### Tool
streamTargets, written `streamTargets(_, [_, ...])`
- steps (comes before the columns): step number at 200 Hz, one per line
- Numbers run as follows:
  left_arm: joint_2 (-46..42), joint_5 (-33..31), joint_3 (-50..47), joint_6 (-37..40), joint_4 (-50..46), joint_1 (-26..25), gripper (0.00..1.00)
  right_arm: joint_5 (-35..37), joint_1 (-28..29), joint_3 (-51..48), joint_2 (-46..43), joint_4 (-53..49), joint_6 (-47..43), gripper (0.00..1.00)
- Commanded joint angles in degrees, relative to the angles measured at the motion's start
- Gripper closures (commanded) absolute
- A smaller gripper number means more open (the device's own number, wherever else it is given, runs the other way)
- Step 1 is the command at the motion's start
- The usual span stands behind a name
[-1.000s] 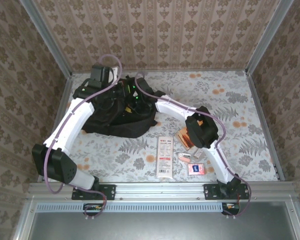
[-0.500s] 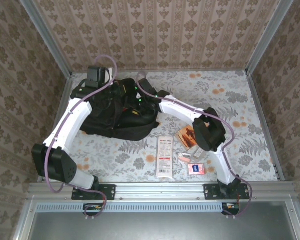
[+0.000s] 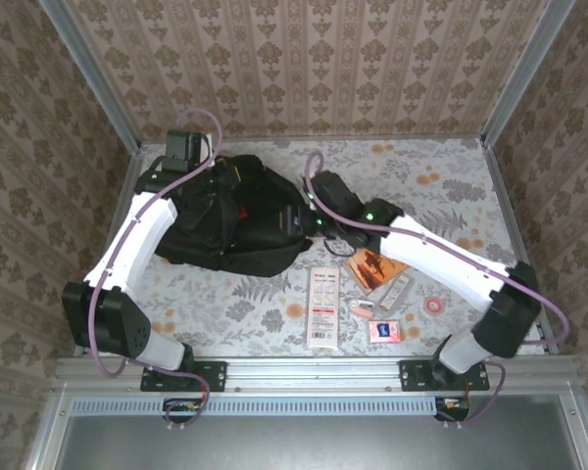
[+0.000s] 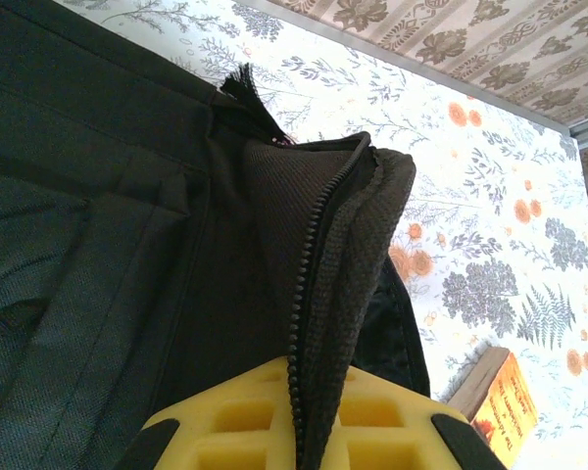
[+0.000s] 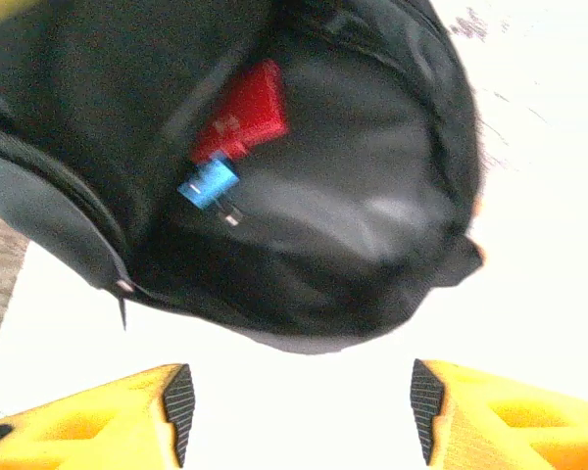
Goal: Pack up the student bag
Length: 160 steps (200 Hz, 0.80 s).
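The student bag is a big black backpack lying at the back left of the table. My left gripper is at its top, and in the left wrist view the yellow jaws are shut on the bag's zipper-edged flap, holding it up. My right gripper hangs at the bag's right edge, open and empty. In the right wrist view its fingers stand wide apart in front of the bag's open mouth. A red item and a small blue item lie inside.
On the table to the right of the bag lie a white packet, an orange-brown book, a red card, a small pink roll and a few small pieces. Patterned walls close the back and sides.
My right gripper has drawn back out of the bag to its right edge, and the arm's elbow has swung far right, uncovering the pink roll. The left grip has held.
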Motion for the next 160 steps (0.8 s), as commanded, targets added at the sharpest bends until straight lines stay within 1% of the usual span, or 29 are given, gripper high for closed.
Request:
streamTargets(1, [-1.7, -0.1, -0.2, -1.2, 3.1, 0.8, 1.00, 2.9, 1.0, -5.9, -3.6, -7.0, -0.8, 0.40])
streamTargets(14, [-1.7, -0.1, -0.3, -1.4, 3.0, 0.9, 1.00, 0.4, 2.1, -7.9, -4.5, -9.9, 0.7, 0.40])
streamTargets(26, [-1.8, -0.1, -0.4, -1.5, 3.1, 1.0, 1.00, 0.0, 3.3, -8.8, -3.6, -13.7, 2.0, 0.39])
streamTargets(48, [-2.0, -0.1, -0.3, -1.6, 3.0, 1.3, 1.00, 5.0, 7.4, -8.5, -0.3, -19.9, 3.2, 0.33])
streamTargets(59, [-2.2, -0.2, -0.5, -1.6, 3.0, 1.3, 1.00, 6.0, 8.6, -8.4, 1.4, -21.6, 4.0, 0.30])
streamTargets(74, [-2.4, -0.1, -0.4, -1.5, 3.0, 1.4, 1.00, 4.9, 9.4, -9.1, 3.3, -20.4, 4.7, 0.28])
streamTargets(78, [-2.5, 0.0, -0.4, -1.5, 3.0, 1.4, 1.00, 4.7, 9.4, -9.2, 3.8, -20.0, 4.9, 0.25])
streamTargets(83, [-2.5, -0.1, -0.4, -1.4, 3.0, 1.4, 1.00, 4.5, 9.4, -9.2, 4.5, -19.7, 5.2, 0.24])
streamTargets(104, [-3.0, -0.5, -0.5, -1.1, 2.9, 1.3, 1.00, 3.9, 9.5, -8.3, 8.1, -18.8, 5.5, 0.23])
streamTargets(108, [-3.0, -0.5, -0.6, -1.2, 2.9, 1.3, 1.00, 4.5, 9.5, -8.1, 8.9, -19.2, 5.8, 0.18])
streamTargets(111, [-3.1, -0.6, -0.6, -1.2, 2.8, 1.3, 1.00, 4.8, 9.5, -8.0, 9.4, -19.4, 6.2, 0.17])
streamTargets(130, [-3.2, -0.5, -0.7, -1.1, 2.8, 1.3, 1.00, 4.2, 9.3, -8.0, 12.4, -19.1, 6.7, 0.15])
streamTargets(134, [-3.3, -0.5, -0.6, -1.1, 2.9, 1.2, 1.00, 4.0, 9.2, -8.2, 12.8, -18.8, 7.0, 0.08])
streamTargets(138, [-3.4, -0.5, -0.6, -1.1, 2.8, 1.2, 1.00, 3.7, 9.2, -8.5, 13.2, -18.3, 7.1, 0.06])
streamTargets(160, [-3.6, -0.5, -0.6, -1.0, 2.8, 1.2, 1.00, 1.2, 8.3, -10.9, 14.8, -15.2, 7.6, 0.05])
